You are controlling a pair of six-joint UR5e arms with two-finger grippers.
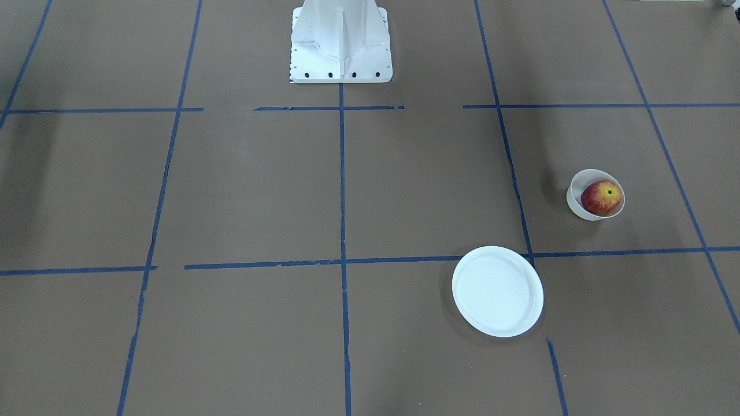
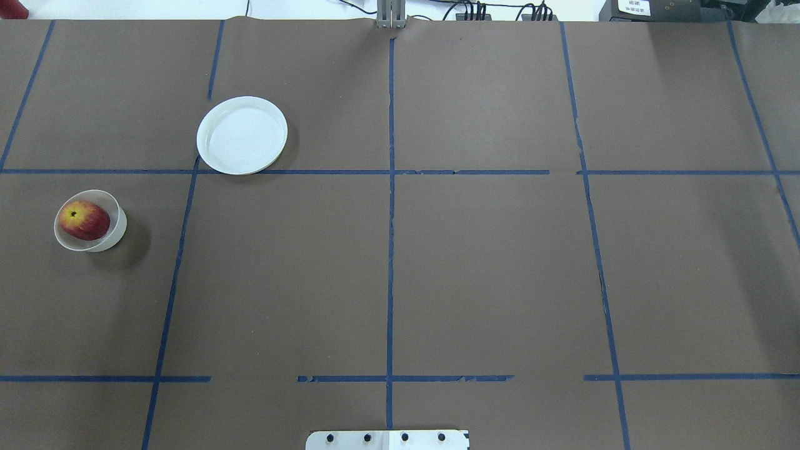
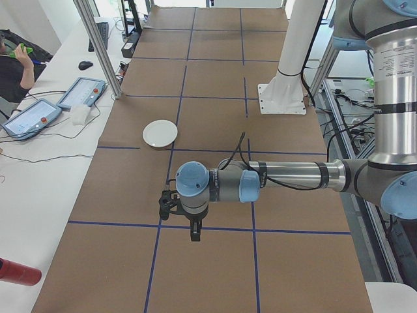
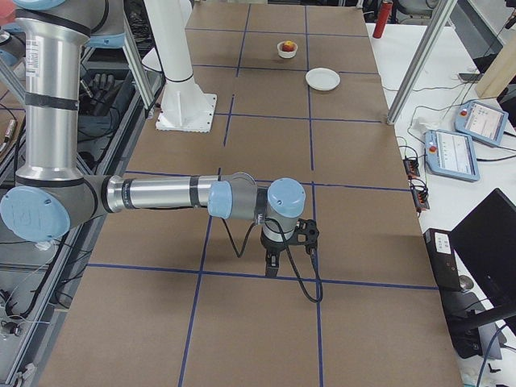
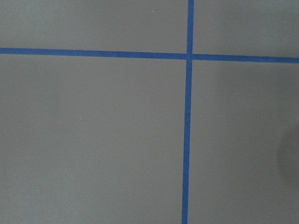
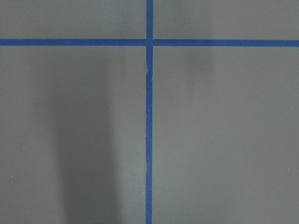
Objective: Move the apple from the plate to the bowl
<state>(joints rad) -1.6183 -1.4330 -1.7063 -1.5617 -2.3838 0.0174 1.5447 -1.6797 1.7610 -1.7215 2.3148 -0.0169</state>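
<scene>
As seen from overhead: small red apple [image 2: 84,220] inside small deep off-white bowl [image 2: 120,226], flat white plate [image 2: 242,135] bare. Transfer judged complete; no further move needed. Jaws: cannot tell.

bowl [image 2: 120,226] wall hugs apple [image 2: 84,220] all round, so entry only from above; plate [image 2: 242,135] sits well apart, low rim, bare table [image 2: 487,262] strip between the two dishes

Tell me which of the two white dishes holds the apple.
The bowl, the small deep dish, holds the apple. The plate is wide and flat, has nothing on it, and lies apart from the bowl.
</scene>
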